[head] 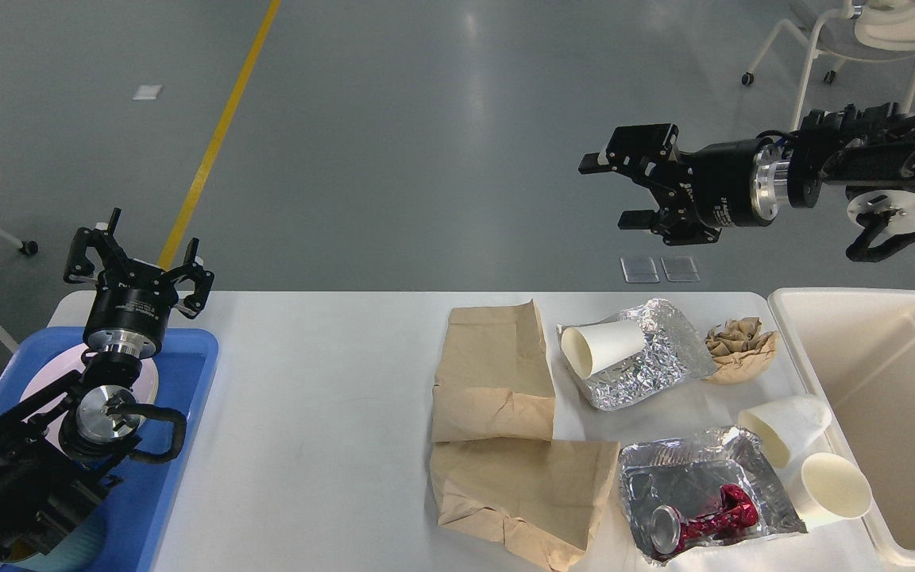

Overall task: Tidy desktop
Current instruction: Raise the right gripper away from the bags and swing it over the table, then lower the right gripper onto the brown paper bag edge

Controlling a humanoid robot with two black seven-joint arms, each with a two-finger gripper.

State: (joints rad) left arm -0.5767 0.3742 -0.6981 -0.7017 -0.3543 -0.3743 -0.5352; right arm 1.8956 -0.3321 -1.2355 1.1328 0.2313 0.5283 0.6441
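Both claws stand released and empty. Right gripper (615, 191) points leftward at the end of its black arm, held high over the grey floor beyond the far edge of the desktop (322, 413), its two fingers spread with a clear gap between them. Below it, on the right part of the white desktop, lies the litter: a crumpled foil sheet (656, 365) with a white paper cup (602, 346) on its side on top of it, mouth turned to the left, and just right of the foil a crushed brown paper wad (737, 346). Left of these lie two flattened brown paper bags (497, 373) — one behind the other, their edges meeting. Nearer the front, a foil tray (704, 485) holds a crushed red can (700, 520). Beside that tray sit two more white cups, one tipped over (785, 424) and one (832, 486) with its mouth facing up, hard by the cream bin (878, 381) at the desktop's right end.

Left gripper (138, 256) is far off at the other end — level, pointing forward, fingers apart, above a blue tray (179, 413) at the desktop's left end, where a pale plate (43, 389) lies.
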